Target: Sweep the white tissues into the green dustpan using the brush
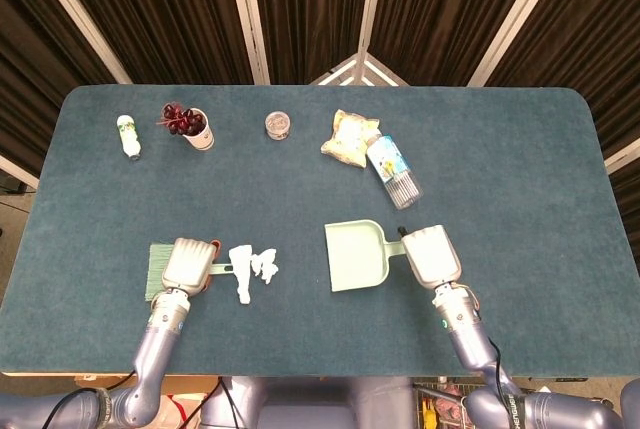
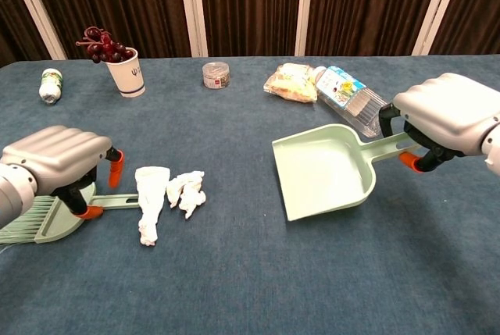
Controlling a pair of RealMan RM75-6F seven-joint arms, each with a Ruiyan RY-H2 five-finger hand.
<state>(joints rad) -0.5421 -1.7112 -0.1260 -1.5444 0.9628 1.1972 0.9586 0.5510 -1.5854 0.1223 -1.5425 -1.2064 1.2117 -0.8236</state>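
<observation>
Your left hand [image 2: 58, 159] is closed around the pale green brush [image 2: 47, 216], which lies flat on the dark blue felt-covered table [image 1: 500, 179]; its bristle end sticks out on the outer side of the hand and its thin handle points inward past the fingers. Just inward of that hand, touching the handle tip, lie the white crumpled tissues [image 2: 170, 192]: one long twisted piece and a smaller bunched piece beside it.

Your right hand [image 2: 449, 120] is wrapped around the handle of the pale green plastic dustpan [image 2: 324, 171]. The pan sits inward of that hand, its open mouth facing the tissues, well apart from them.

Beyond your right hand and near it lies a clear plastic bottle [image 1: 394, 171] on its side, with a blue and white label; the writing on it is too small to read. Touching the bottle's cap end is a yellowish snack packet [image 1: 349, 137], its print also unreadable.

Farther inward stands a small round clear jar [image 2: 216, 75] with a reddish label band. Well beyond your left hand stand a white paper cup [image 2: 127, 72] with a small dark mark, holding dark red berries [image 2: 100, 44], and a small white bottle [image 2: 51, 85] with a green label, lying down.
</observation>
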